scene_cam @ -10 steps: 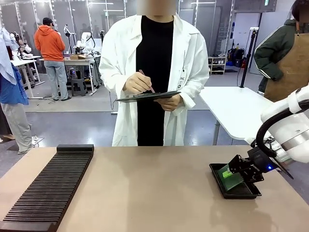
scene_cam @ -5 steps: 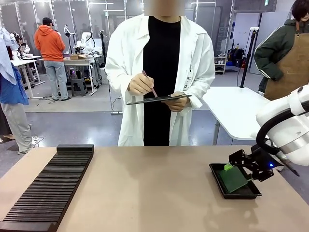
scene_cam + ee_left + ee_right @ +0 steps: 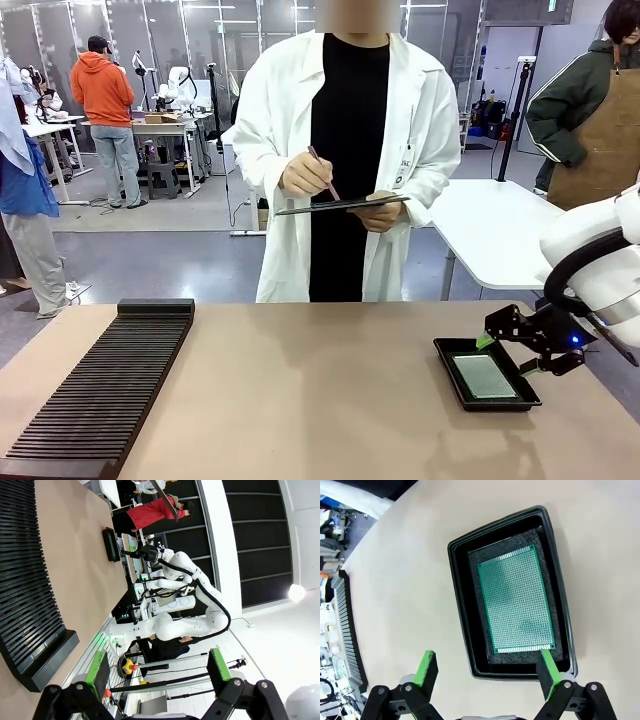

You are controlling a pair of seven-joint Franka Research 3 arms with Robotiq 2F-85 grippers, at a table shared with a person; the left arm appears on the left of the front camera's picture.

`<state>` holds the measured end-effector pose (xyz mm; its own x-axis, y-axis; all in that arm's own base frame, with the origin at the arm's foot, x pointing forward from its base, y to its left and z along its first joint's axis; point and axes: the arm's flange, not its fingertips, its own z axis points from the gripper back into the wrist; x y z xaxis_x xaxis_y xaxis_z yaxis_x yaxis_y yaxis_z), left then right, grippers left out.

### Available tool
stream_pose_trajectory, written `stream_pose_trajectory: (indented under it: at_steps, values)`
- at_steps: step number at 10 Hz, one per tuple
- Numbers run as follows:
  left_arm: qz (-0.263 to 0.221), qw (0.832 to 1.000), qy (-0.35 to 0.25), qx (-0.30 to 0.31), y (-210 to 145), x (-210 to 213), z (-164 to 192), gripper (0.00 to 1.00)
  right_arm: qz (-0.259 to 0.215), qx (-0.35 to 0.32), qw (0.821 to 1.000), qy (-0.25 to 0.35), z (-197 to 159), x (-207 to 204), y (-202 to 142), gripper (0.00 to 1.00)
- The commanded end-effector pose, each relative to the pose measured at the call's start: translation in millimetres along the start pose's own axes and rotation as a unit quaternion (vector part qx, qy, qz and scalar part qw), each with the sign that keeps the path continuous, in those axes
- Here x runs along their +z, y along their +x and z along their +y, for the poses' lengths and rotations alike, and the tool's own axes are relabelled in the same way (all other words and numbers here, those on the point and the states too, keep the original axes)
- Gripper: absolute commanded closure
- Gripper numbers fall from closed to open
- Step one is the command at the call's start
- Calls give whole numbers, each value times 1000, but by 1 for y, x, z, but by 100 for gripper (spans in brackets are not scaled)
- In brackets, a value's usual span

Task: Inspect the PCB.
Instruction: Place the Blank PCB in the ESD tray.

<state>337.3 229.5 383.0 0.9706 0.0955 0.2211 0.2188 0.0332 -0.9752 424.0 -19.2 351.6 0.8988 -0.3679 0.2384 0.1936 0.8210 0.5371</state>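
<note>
The PCB (image 3: 483, 376) is a green perforated board lying flat on the dark foam inside the black tray (image 3: 447, 362) at the table's right. In the right wrist view the PCB (image 3: 517, 600) lies lengthwise in the tray (image 3: 457, 605). My right gripper (image 3: 508, 343) hovers just above the tray's right side, open and holding nothing. Its green-padded fingers (image 3: 426, 667) straddle the tray's near end, and the right gripper (image 3: 486, 670) is clear of the board. My left gripper (image 3: 157, 669) is open and empty, raised off the table.
A long black slotted rack (image 3: 100, 390) lies along the table's left side. A person in a white lab coat stands at the far edge, writing on a dark clipboard (image 3: 340, 205) with a pen. The table's middle is bare.
A second ago my right gripper held the PCB tilted over the tray. The board now lies flat in it, and the gripper has let go and drawn back to the right. The person stepped right.
</note>
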Motion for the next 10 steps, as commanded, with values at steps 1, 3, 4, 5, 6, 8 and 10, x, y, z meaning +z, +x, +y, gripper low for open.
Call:
stream_pose_trajectory:
  at_steps: [1, 3, 4, 5, 6, 8, 10]
  values:
    - [2, 1000, 7, 3, 4, 2, -1, 0, 5, 12, 1000, -2, -3, -7, 4, 0]
    - [2, 1000, 7, 3, 4, 2, -1, 0, 5, 12, 1000, -2, -3, -7, 4, 0]
    - [2, 1000, 7, 3, 4, 2, -1, 0, 5, 12, 1000, -2, -3, -7, 4, 0]
    - [2, 1000, 7, 3, 4, 2, -1, 0, 5, 12, 1000, -2, -3, -7, 4, 0]
    - [2, 1000, 7, 3, 4, 2, -1, 0, 5, 12, 1000, -2, -3, -7, 4, 0]
    - [2, 1000, 7, 3, 4, 2, -1, 0, 5, 12, 1000, -2, -3, -7, 4, 0]
    - [2, 1000, 7, 3, 4, 2, -1, 0, 5, 12, 1000, -2, -3, -7, 4, 0]
